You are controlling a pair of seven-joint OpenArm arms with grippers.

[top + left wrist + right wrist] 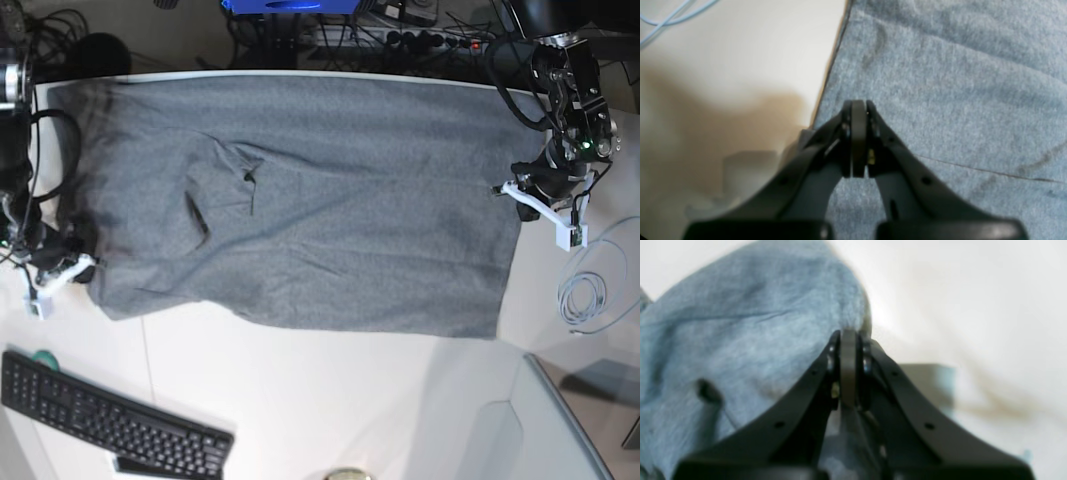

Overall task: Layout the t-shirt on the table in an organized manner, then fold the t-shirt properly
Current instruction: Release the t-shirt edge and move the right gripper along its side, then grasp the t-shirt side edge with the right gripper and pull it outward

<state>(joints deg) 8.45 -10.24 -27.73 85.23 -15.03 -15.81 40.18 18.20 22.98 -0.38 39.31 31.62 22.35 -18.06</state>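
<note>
The heather-grey t-shirt (300, 190) lies spread wide across the white table (330, 400), with a few creases near its middle. My left gripper (505, 190) is at the shirt's right edge. In the left wrist view the gripper (858, 105) has its jaws pressed together above the fabric (957, 100), just inside the edge. My right gripper (78, 262) is at the shirt's lower left corner. In the right wrist view the gripper (848, 333) is shut on a raised mound of fabric (740, 323). Collar and label are not visible.
A black keyboard (110, 425) lies at the front left. A coiled pale cable (580, 295) lies right of the shirt and also shows in the left wrist view (666, 16). A grey tray-like edge (560, 420) is at the front right. Cables and a power strip (420, 38) run behind the table.
</note>
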